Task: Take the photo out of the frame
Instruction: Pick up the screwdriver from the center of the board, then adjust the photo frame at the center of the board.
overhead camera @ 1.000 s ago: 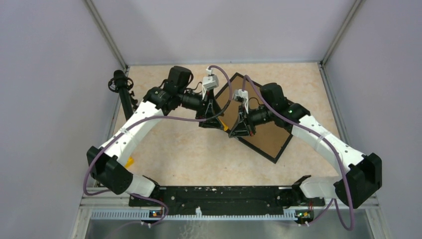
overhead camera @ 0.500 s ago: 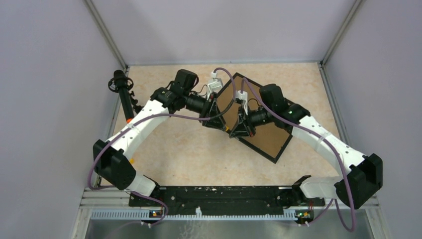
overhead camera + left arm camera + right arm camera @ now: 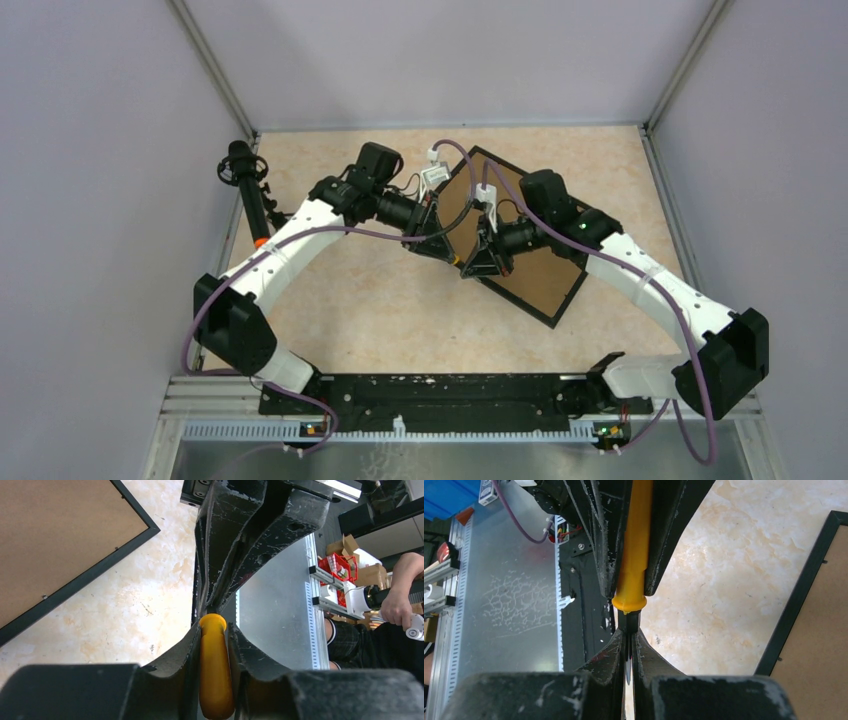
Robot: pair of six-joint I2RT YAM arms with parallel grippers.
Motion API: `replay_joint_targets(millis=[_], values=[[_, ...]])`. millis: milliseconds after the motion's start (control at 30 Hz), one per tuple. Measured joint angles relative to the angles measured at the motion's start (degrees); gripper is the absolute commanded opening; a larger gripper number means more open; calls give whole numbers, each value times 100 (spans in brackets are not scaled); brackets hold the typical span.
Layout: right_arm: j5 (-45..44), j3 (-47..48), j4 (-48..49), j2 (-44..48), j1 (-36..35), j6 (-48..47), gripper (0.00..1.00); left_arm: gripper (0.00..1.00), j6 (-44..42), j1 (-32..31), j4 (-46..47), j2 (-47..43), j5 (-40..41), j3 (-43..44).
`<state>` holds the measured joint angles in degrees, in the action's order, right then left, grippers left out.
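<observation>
The frame lies back side up on the table, brown board inside a thin black border, also seen in the left wrist view and the right wrist view. The photo is hidden. Both grippers meet above the table just left of the frame, tip to tip. My left gripper is shut on the yellow handle of a tool. My right gripper is shut on the same tool's thin dark shaft below the yellow handle. In the top view the tool bridges the left gripper and the right gripper.
A black post with a round head stands at the table's left edge. Grey walls close in three sides. The black base rail runs along the near edge. A person's arm shows beyond the metal bench.
The left arm has turned a little and its jaws have closed in on the yellow handle. The right arm and the frame have stayed put.
</observation>
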<state>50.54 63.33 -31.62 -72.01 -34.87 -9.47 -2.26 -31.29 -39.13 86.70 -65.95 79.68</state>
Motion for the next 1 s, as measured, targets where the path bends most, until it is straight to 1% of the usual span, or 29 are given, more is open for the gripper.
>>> replay_joint_targets(millis=[100, 133, 167, 200, 233, 300, 333, 367, 400, 533, 667, 833, 1000], values=[[-24, 9, -79, 0, -26, 2, 0, 10, 24, 2, 7, 28, 4, -4], [-37, 9, -90, 0, -28, 2, 6, 5, 37, 0, 13, 33, 4, -9], [-50, 11, -96, 0, -33, 4, 13, 0, 61, 2, 31, 33, -2, -22], [-79, 11, -103, 0, -33, 9, 25, 0, 70, 2, 61, 33, -2, -46], [-120, 13, -107, 0, -35, 11, 40, 0, 83, 9, 111, 33, -4, -74], [-260, 52, -149, -7, -28, 17, 63, 0, 138, 52, 210, 33, -50, -142], [-317, 90, -155, -22, 31, 7, 72, 0, 190, 92, 260, 33, -59, -175], [-354, 162, -170, -61, 116, -17, 78, 0, 219, 111, 297, 33, -61, -197], [-389, 232, -168, -118, 251, -33, 81, 0, 291, 175, 363, 33, -52, -234], [-789, 782, -151, -780, 1180, -109, 78, 0, 715, 627, 911, 33, 90, -450], [-1832, 1467, -57, -1932, 1915, -389, 75, 0, 1097, 1082, 1432, 33, 496, -728], [-2973, 2050, -61, -3106, 2345, -608, 74, 0, 1202, 1134, 1788, 4, 1126, -796], [-3650, 2894, -63, -4109, 2568, -656, 73, 0, 1263, 1121, 1985, -83, 1709, -911]])
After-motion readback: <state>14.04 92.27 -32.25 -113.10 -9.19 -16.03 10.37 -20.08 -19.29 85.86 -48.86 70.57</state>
